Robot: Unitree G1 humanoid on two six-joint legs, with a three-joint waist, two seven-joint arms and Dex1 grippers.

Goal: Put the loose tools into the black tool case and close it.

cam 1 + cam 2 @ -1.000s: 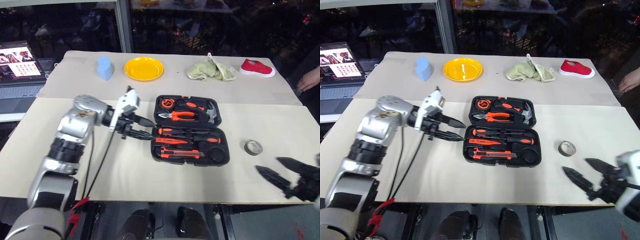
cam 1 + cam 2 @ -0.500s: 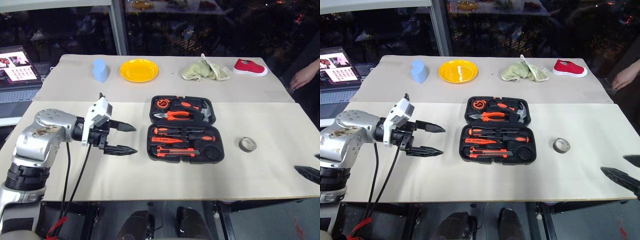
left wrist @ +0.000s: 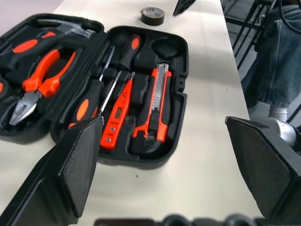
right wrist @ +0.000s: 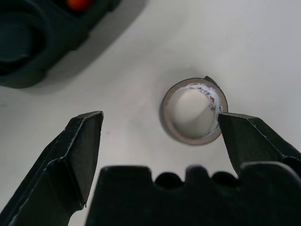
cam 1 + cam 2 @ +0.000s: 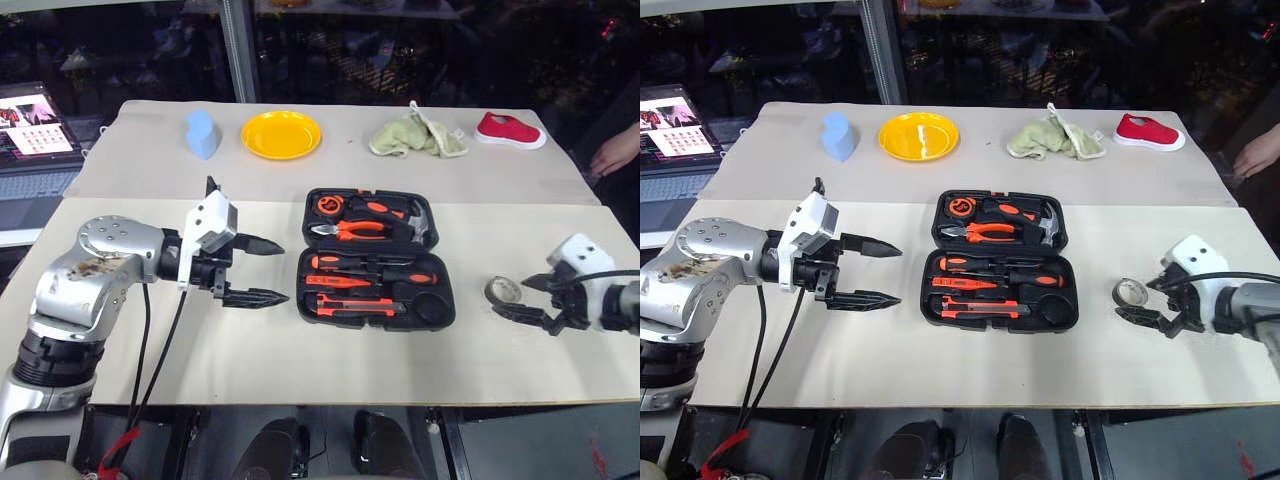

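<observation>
1. Two black fingers of the right gripper (image 5: 1148, 303) stand wide apart, nothing between them. They point toward the case, with the roll of black tape (image 5: 1129, 293) just ahead of the tips. In the right wrist view one finger (image 4: 249, 136) comes up against the roll's rim; contact cannot be told.
2. Right forearm reaches in low from the table's right edge, its white wrist housing (image 5: 1192, 257) uppermost; the arm beyond it is cut off by the frame.
3. Left gripper (image 5: 260, 270) is likewise spread wide and empty, fingers roughly level, pointing at the black tool case (image 5: 376, 260) from its left, apart from it.
4. Left arm is bent, its silver elbow out to the robot's left.
5. Case lies open on the table (image 5: 300, 350). Near half holds the two black-and-orange screwdrivers (image 3: 89, 101), the slim orange screwdriver (image 3: 116, 113) and the utility knife (image 3: 157, 101). Far half holds pliers (image 5: 352, 231), hammer and tape measure, partly cut off in the left wrist view.
6. Round slot (image 5: 434, 306) at the case's near right corner is dark; its contents are hard to make out.
</observation>
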